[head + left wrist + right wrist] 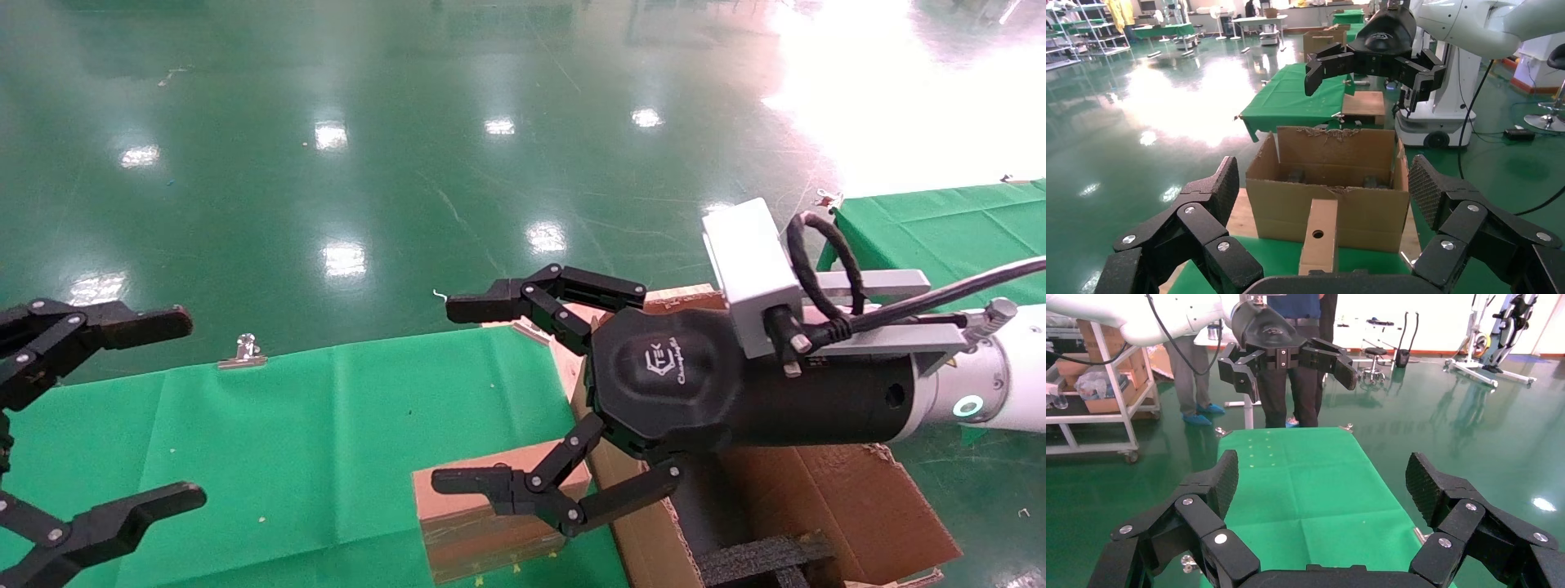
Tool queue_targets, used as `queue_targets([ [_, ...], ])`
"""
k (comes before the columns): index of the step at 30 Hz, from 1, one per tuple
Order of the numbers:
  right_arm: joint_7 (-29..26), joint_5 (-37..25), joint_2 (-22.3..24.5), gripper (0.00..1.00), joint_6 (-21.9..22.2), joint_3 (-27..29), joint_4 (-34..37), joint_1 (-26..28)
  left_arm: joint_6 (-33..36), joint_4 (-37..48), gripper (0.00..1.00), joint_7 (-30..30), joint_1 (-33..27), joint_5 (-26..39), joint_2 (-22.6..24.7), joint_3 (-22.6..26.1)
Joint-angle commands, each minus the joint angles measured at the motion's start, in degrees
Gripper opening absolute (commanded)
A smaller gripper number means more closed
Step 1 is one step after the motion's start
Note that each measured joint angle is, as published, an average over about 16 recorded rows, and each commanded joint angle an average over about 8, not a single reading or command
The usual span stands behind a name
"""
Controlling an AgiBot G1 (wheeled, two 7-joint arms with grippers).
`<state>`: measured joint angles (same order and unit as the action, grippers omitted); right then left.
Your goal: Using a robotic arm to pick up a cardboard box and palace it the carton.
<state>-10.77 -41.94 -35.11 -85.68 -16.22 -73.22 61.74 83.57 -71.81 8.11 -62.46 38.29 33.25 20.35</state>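
The small brown cardboard box (482,523) stands on the green table next to the carton's left wall. In the left wrist view it shows narrow, with a round hole (1319,236). The large carton (825,506) has ragged flaps and black foam (756,559) inside, and it also shows in the left wrist view (1364,208). My right gripper (445,394), on the white arm with the green ring light, is open and empty, raised above the box and the carton's left edge. Its wrist view (1321,484) shows green cloth. My left gripper (189,407) is open and empty at the far left.
The green cloth table (310,441) runs left from the box, held by a metal clip (243,351) at its far edge. A second green table (948,229) stands behind the right arm. Glossy green floor lies beyond. People and a shelf cart (1101,392) stand far off.
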Motion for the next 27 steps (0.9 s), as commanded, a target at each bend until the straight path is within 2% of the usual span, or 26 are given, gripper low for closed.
queue_targets([
  [1, 0.00, 0.00, 0.00, 1.00, 0.00, 0.00, 0.00, 0.00, 0.00, 0.00, 1.00, 0.00, 0.00, 0.00, 0.00, 0.00],
  [12, 0.00, 0.00, 0.00, 1.00, 0.00, 0.00, 0.00, 0.00, 0.00, 0.00, 1.00, 0.00, 0.00, 0.00, 0.00, 0.00],
  [13, 0.00, 0.00, 0.00, 1.00, 0.00, 0.00, 0.00, 0.00, 0.00, 0.00, 0.92, 0.00, 0.00, 0.00, 0.00, 0.00],
  [20, 0.00, 0.00, 0.00, 1.00, 0.00, 0.00, 0.00, 0.00, 0.00, 0.00, 0.04, 0.00, 0.00, 0.00, 0.00, 0.00],
  [21, 0.00, 0.00, 0.00, 1.00, 0.00, 0.00, 0.00, 0.00, 0.00, 0.00, 0.00, 0.00, 0.00, 0.00, 0.00, 0.00],
  [27, -0.07, -0.14, 0.08, 1.00, 0.01, -0.03, -0.02, 0.00, 0.00, 0.00, 0.00, 0.00, 0.00, 0.00, 0.00, 0.00],
])
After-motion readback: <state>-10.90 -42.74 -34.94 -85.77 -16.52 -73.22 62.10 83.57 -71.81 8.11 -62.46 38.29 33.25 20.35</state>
